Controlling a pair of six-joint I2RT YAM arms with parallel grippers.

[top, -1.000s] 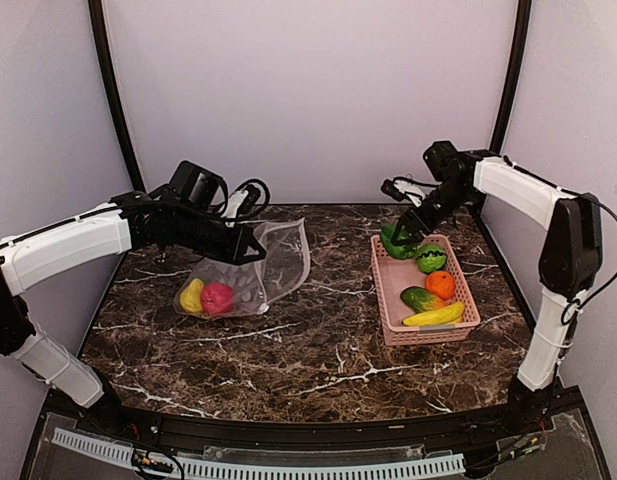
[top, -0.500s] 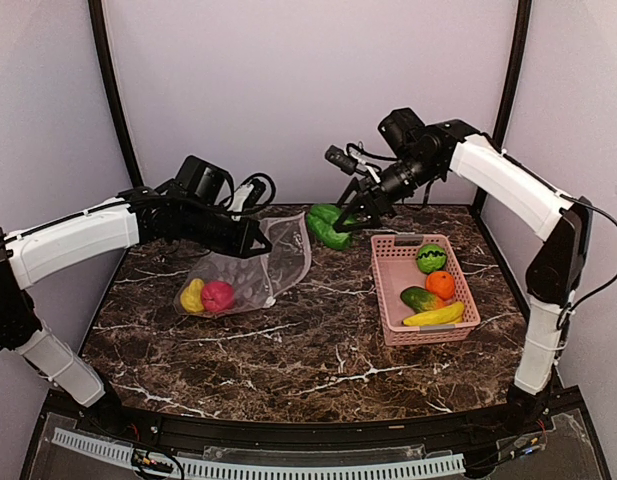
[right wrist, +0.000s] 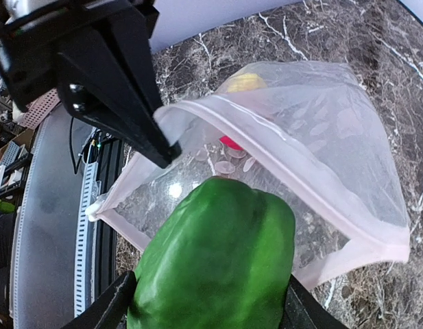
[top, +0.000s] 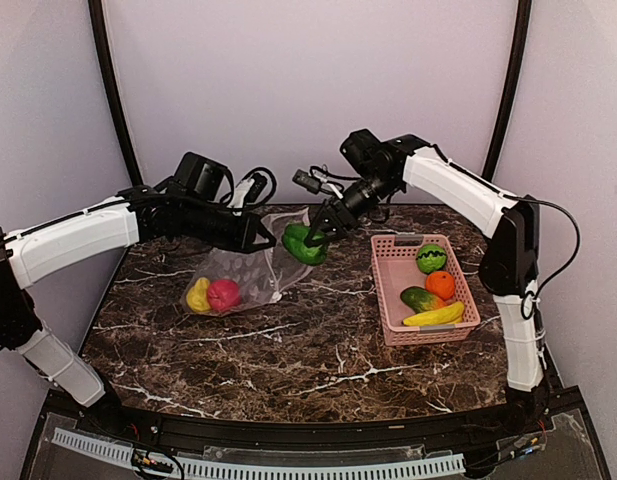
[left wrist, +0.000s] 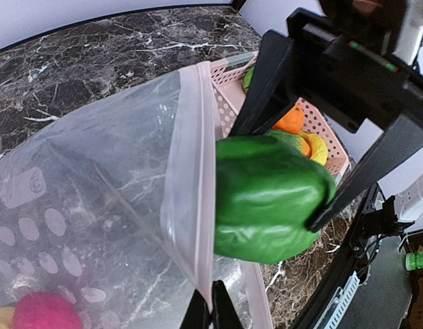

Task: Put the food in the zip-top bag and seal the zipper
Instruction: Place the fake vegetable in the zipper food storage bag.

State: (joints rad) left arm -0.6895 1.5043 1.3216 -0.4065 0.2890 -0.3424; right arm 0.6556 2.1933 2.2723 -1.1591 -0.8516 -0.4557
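1. The left gripper (top: 256, 239) is pinched tight on the zipper (left wrist: 195, 171), holding the bag's mouth up off the table (top: 318, 345).
2. The bag (top: 250, 272) lies with its closed end low at the left and its mouth opening to the right; a yellow piece (top: 197, 295) and a red apple (top: 224, 294) sit at the closed end.
3. The green pepper (top: 303, 244) hangs right at the mouth's rim, clamped in the right gripper (top: 310, 234), whose jaws stand fairly wide around it.
4. Bare tabletop lies between the bag and the basket (top: 388, 300), which holds the remaining food.
5. Half a second earlier the pepper was farther right, midway to the basket; the left gripper has stayed put.
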